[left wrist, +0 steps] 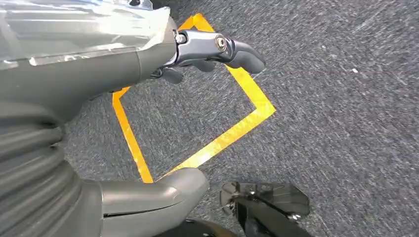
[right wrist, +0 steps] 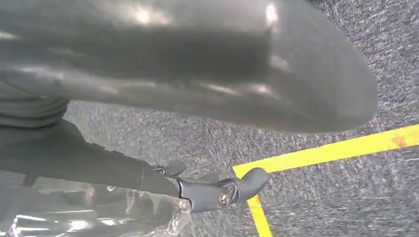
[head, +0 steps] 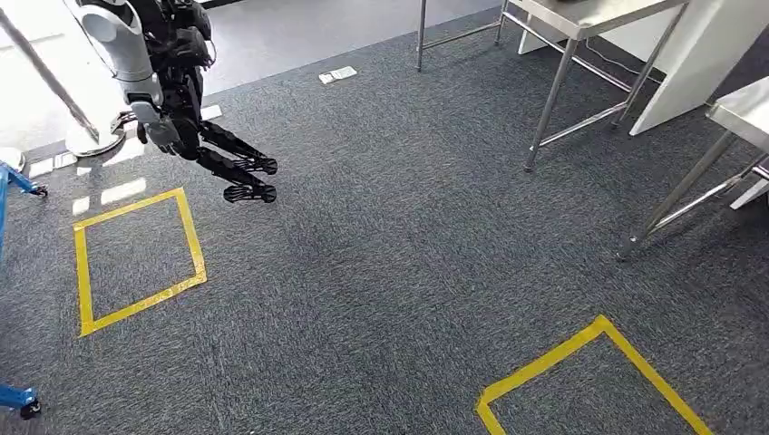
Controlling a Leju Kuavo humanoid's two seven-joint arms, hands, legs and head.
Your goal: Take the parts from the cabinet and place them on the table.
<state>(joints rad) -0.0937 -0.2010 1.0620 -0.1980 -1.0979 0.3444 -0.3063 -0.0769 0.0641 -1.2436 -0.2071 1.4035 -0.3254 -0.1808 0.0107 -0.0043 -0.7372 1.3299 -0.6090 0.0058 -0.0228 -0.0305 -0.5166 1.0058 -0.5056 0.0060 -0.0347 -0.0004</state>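
The fingers [left wrist: 232, 49] of our left hand [left wrist: 99, 74] are stretched out and spread away from the thick thumb [left wrist: 158, 195]. Between them we see bare carpet [left wrist: 321, 98], so this hand holds nothing. A clear plastic sheet [left wrist: 74, 24] lies over the back of the hand, not inside the grasp. The fingers [right wrist: 247, 182] of our right hand [right wrist: 148, 173] are spread in the same way, well apart from the blurred thumb [right wrist: 197, 64], and nothing is between them. Crinkled plastic [right wrist: 99, 219] sits at their back side.

Our left hand hangs above a yellow tape square [head: 136, 263], seen behind its fingers. The steel table [head: 589, 14] stands well apart from this square, on the far side of the carpet. What lies on its tabletop we cannot tell.

We judge that the task is at an early or in-between stage. Both hands are free, no part is carried, and where the parts and the cabinet are we cannot tell from here. Fetching and placing are left to do.

The head view gives the table, a second table edge [head: 744, 104] and a second taped square [head: 589, 362]. The wrist views give the gap between fingers and thumb. The right wrist view has a tape corner [right wrist: 257, 173]; which square it belongs to we cannot say.
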